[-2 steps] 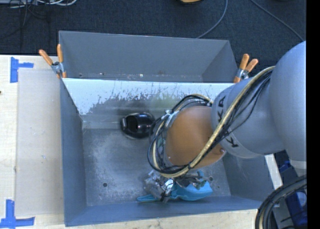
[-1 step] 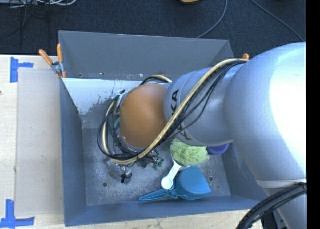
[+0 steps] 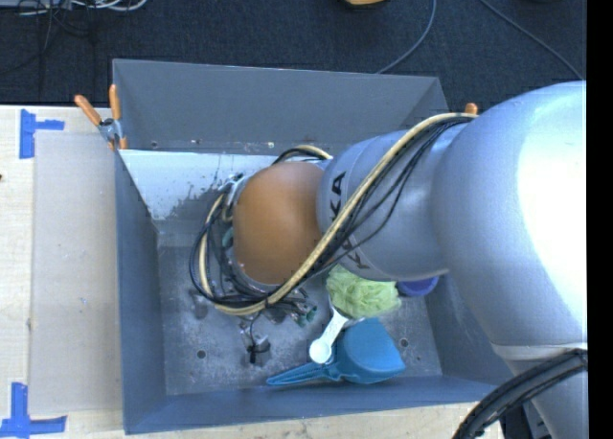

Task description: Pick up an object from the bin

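My gripper [image 3: 256, 343] reaches down to the bin floor left of centre, mostly hidden under the arm's orange dome. Just to its right lies a white plastic spoon [image 3: 328, 337], its bowl resting on a blue scoop [image 3: 367, 353] whose thin handle points left along the front wall. Behind those sits a yellow-green fuzzy lump [image 3: 362, 294], partly under the arm. The bin floor under the gripper looks bare.
A purple thing [image 3: 418, 286] peeks out under the arm at the right of the bin. The arm and its looped cables cover the bin's middle and right. Bare floor lies at the front left.
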